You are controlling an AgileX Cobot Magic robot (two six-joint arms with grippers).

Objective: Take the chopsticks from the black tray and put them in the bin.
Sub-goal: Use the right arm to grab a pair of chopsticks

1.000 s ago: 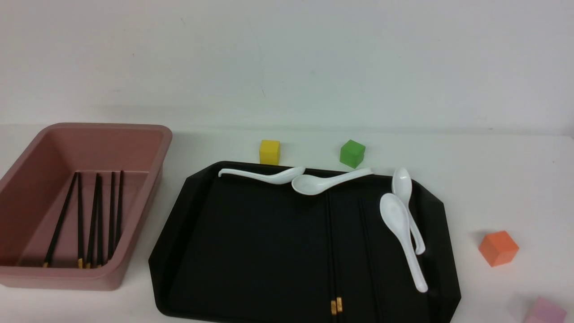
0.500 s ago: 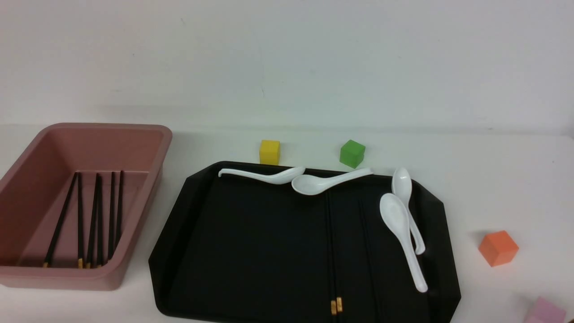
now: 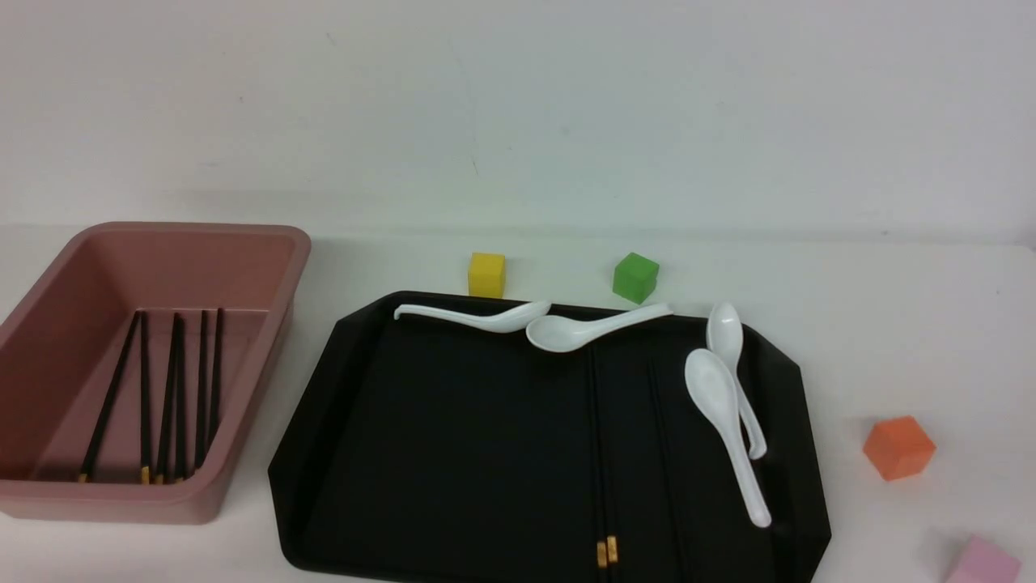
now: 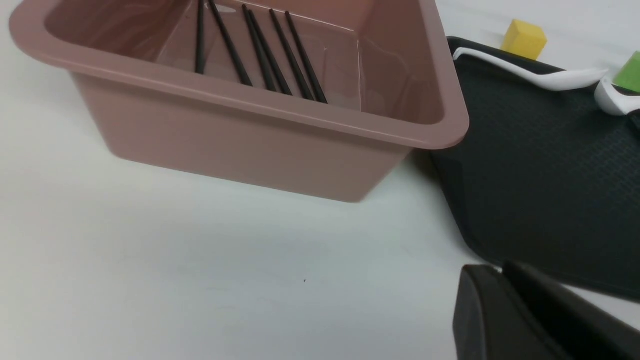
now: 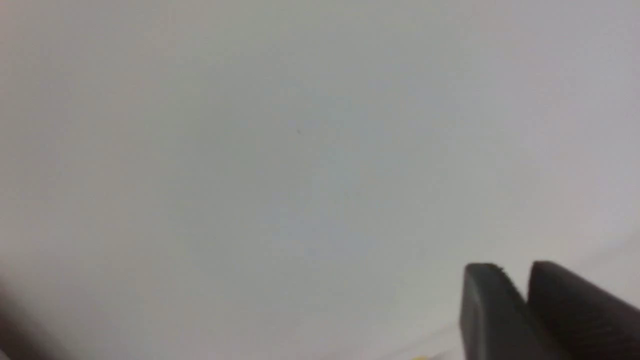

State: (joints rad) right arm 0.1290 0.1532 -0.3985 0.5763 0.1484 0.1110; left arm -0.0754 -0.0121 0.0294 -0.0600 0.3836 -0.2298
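Left gripper (image 4: pixel 501 270): over bare table beside the bin's outer wall, fingers pressed together, nothing between them. Bin (image 3: pixel 48 498): left of the tray, just beside it. Six chopsticks (image 3: pixel 174 397) lie flat on its floor, roughly parallel, gold tips toward the robot. Tray (image 3: pixel 453 453): a pair of chopsticks (image 3: pixel 597 453) lies lengthwise right of centre, gold tips at the near rim. A fainter dark line sits further right, too dim to tell. Four spoons (image 3: pixel 720 405) lie along the far and right edges. Yellow cube (image 3: pixel 486 274) and green cube (image 3: pixel 635 277) behind the tray. Orange cube (image 3: pixel 898 447) and pink cube (image 3: pixel 983 560) to its right. Right gripper (image 5: pixel 527 270): fingers nearly touching, holding nothing, against a blank pale surface.
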